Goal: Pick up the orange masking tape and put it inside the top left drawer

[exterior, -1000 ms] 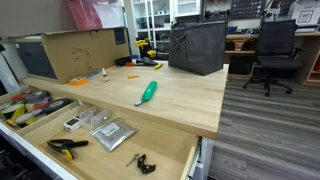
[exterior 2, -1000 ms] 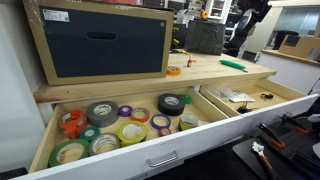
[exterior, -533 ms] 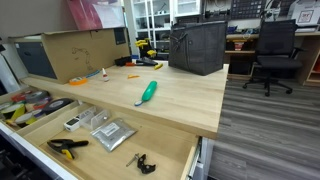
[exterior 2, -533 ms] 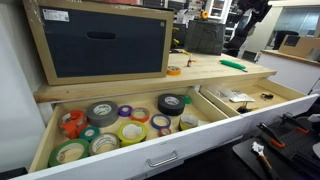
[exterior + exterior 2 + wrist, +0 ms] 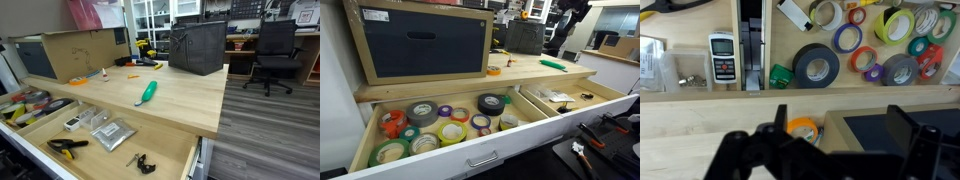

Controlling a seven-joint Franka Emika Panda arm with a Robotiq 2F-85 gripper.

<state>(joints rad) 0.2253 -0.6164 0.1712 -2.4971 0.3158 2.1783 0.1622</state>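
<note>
The orange masking tape (image 5: 803, 128) lies flat on the wooden bench top, close against the corner of a dark-fronted box (image 5: 880, 130). Both exterior views show the orange masking tape (image 5: 78, 80) (image 5: 494, 71) on the bench. My gripper (image 5: 840, 125) hangs open above the bench with nothing between its fingers. In the wrist view the roll sits just inside one dark finger (image 5: 780, 118); the other finger (image 5: 904, 125) is over the box. The top left drawer (image 5: 365, 135) is pulled out below the bench edge and holds several tape rolls. I can see the gripper in only one exterior view.
A teal-handled tool (image 5: 147, 93) lies mid-bench. A larger open drawer (image 5: 185, 150) holds a silver packet and a yellow-and-black clamp (image 5: 66, 147). A cardboard box (image 5: 70, 52) stands at the bench's end and a dark bag (image 5: 197, 47) at the far side. An office chair (image 5: 272, 55) stands beyond.
</note>
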